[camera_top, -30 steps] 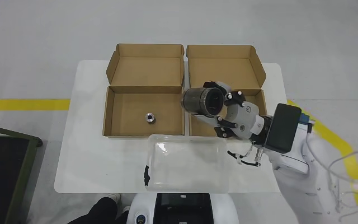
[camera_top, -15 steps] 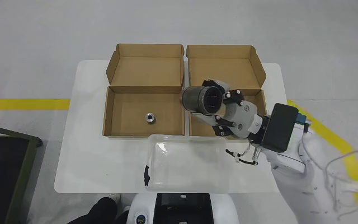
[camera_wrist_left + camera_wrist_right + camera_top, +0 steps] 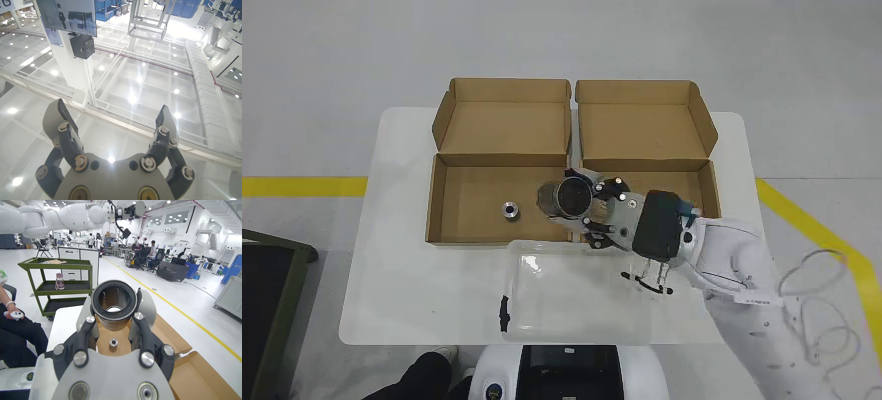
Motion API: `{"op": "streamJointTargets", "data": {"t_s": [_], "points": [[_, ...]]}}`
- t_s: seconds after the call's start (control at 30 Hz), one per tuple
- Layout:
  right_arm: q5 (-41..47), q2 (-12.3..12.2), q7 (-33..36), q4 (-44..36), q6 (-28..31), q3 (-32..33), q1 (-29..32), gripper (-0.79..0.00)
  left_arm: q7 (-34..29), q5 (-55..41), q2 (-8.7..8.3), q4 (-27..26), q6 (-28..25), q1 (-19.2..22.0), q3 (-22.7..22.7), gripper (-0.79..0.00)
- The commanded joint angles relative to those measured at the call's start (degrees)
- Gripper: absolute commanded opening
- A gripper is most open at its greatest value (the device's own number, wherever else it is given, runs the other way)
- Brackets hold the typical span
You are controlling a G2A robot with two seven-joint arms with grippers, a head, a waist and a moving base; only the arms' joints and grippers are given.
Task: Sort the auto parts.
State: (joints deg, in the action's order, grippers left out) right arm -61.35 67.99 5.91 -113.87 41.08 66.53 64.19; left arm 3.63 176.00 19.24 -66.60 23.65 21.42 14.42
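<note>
My right gripper (image 3: 577, 205) (image 3: 114, 311) is shut on a large hollow metal cylinder (image 3: 562, 197) (image 3: 114, 303) with a black rim, held on its side above the right end of the left cardboard box (image 3: 442, 200). A small silver bushing (image 3: 509, 209) (image 3: 113, 344) lies on that box's floor, to the left of the held cylinder. The right cardboard box (image 3: 704, 180) stands beside it, partly hidden by the arm. My left gripper (image 3: 115, 121) is open, pointing up at the ceiling with nothing between its fingers.
A clear plastic bin (image 3: 572, 290) sits at the table's front edge, just in front of the boxes. Both box lids (image 3: 507, 125) lie folded back toward the far side. A green cart (image 3: 56, 283) stands off the table's left.
My right arm has carried the cylinder leftward, from over the right box to the right end of the left box, and a little toward the front.
</note>
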Motion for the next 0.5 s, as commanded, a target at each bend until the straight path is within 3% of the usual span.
{"op": "streamJointTargets", "data": {"t_s": [0.0, 0.47], "points": [[-0.7, 0.2, 0.9, 1.3, -0.4, -1.4, -0.9, -0.785, 0.0, 0.0, 0.0, 0.0, 0.0, 0.0, 0.0, 0.0], [-2.0, 1.1, 12.3, 10.0, -1.8, -8.6, -6.5, -0.785, 0.0, 0.0, 0.0, 0.0, 0.0, 0.0, 0.0, 0.0]]}}
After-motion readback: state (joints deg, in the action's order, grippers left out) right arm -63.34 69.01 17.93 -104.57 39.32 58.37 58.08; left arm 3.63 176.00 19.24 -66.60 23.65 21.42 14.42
